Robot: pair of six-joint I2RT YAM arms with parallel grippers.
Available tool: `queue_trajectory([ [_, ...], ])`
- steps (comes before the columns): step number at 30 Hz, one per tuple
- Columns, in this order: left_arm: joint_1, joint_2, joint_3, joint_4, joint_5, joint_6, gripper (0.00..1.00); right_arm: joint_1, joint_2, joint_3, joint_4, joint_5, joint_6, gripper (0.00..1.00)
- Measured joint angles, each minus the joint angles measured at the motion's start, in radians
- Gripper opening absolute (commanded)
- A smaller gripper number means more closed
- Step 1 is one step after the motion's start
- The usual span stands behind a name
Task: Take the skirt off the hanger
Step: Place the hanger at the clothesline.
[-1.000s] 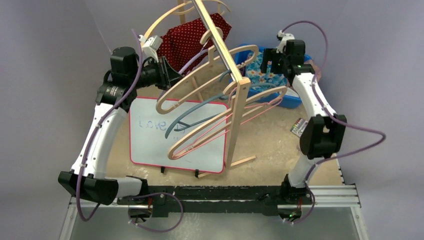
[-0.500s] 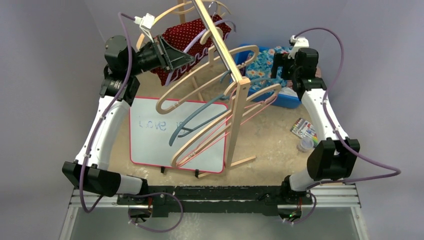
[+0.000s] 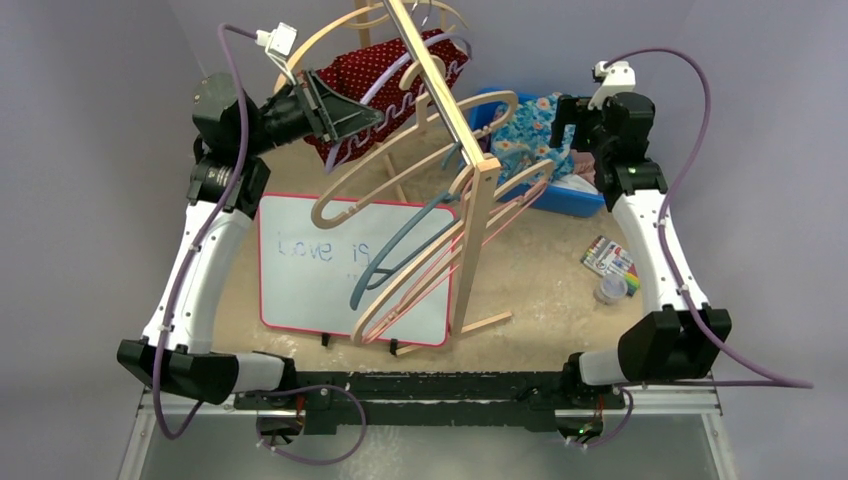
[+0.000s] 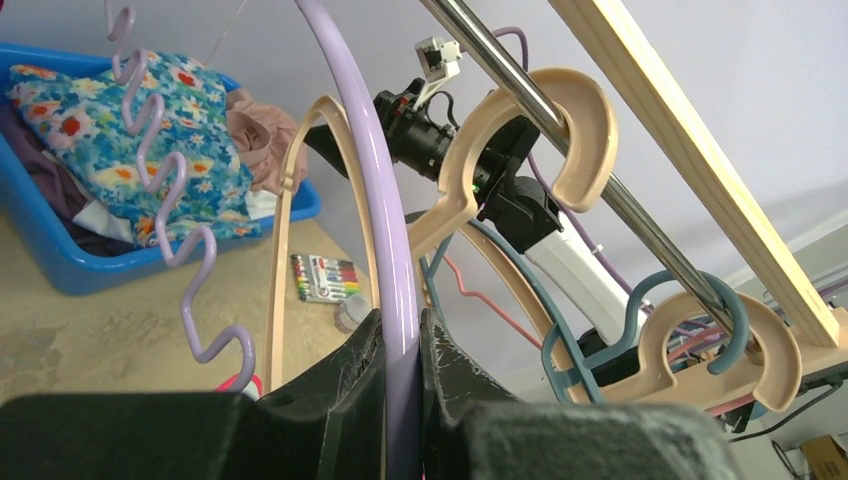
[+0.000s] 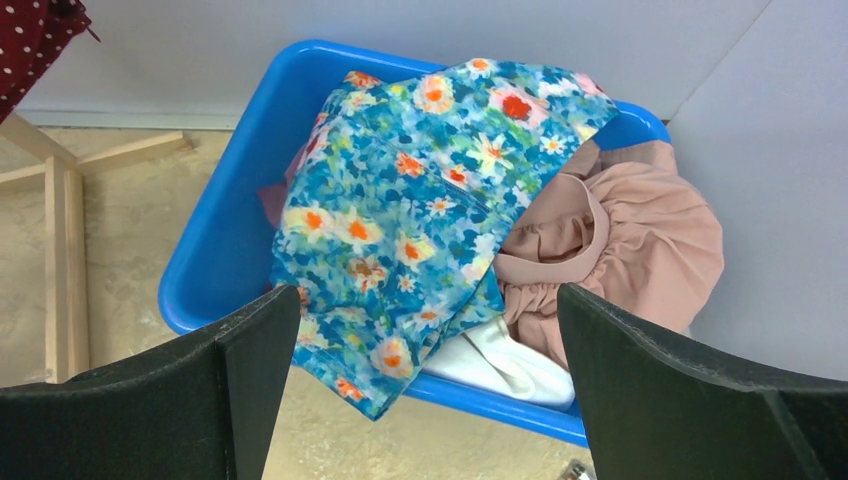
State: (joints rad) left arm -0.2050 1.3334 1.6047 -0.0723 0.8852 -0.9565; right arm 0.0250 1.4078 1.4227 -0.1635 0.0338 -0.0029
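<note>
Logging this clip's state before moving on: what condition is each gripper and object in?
left gripper, shut on lavender hanger
right gripper, open above blue bin
red skirt, hanging, not yet removed
blue bin, filled with clothes
whiteboard, written on
beige hangers, empty on rail

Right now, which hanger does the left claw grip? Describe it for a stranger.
Find the wooden rack mid-table and follow it to its far end, beside the red dotted skirt. The hanger pinched in the left claw there is lilac; unlike the tan hangers beside it, it has a wavy bar.
</note>
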Motion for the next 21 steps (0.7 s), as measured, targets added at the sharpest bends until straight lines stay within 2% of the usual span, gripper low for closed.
queue_trajectory([
  [21,0.002,-0.126,-0.06,-0.188,-0.092,0.081,0.0,0.0,-0.106,0.0,0.0,-0.003,-0.009,0.99],
])
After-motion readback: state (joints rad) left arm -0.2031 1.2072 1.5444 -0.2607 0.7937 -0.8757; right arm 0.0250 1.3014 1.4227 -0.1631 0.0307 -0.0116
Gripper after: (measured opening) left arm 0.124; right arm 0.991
